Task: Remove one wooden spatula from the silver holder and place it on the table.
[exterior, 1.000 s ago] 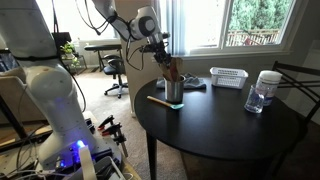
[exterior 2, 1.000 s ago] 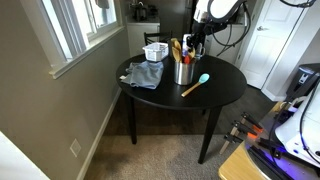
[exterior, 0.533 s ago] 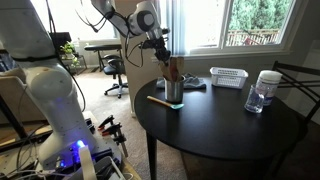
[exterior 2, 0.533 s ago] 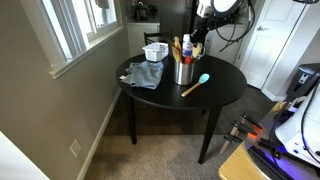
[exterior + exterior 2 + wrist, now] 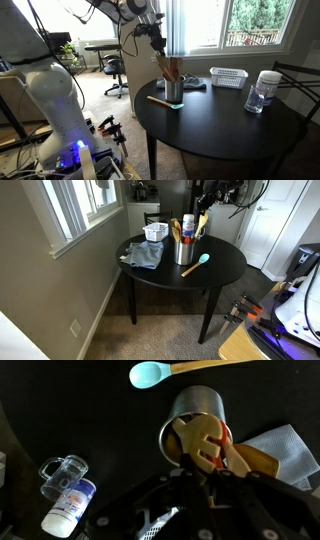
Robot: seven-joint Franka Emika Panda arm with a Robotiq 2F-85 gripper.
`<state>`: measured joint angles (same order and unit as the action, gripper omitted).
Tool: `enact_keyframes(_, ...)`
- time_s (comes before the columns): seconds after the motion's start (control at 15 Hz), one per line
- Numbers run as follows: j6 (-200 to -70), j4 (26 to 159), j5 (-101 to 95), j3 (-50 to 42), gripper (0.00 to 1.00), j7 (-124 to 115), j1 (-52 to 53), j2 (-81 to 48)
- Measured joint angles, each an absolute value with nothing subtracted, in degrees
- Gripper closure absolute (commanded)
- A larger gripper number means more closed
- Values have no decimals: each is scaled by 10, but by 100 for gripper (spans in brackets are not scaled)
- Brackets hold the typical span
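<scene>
Nearest the wrist camera, the gripper [image 5: 205, 473] is clenching the upper end of the pale wooden spatula [image 5: 203, 440], as far as the dark fingers let you judge. The spatula is hanging slantwise beneath the jaws and pointing down at the silver holder [image 5: 175, 91]. Its lower end is not yet clear of the rim. Browner utensils [image 5: 255, 460] are crowding the same cup, so you should be rising straight along the holder's axis. A sideways pull is likely to be tipping the cup or dragging a neighbour out. Beyond the holder, a blue-ended utensil [image 5: 196, 264] is lying on the table [image 5: 225, 135], and a grey cloth [image 5: 145, 255] is lying further off. You should be choosing bare black top apart from both, and lowering the spatula flat before releasing.
</scene>
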<state>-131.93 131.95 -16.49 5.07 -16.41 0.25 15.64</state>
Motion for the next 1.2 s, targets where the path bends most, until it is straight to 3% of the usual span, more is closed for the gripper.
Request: enact_keyframes(1.2, -1280, 1319, -335, 109, 94, -257, -27, 211)
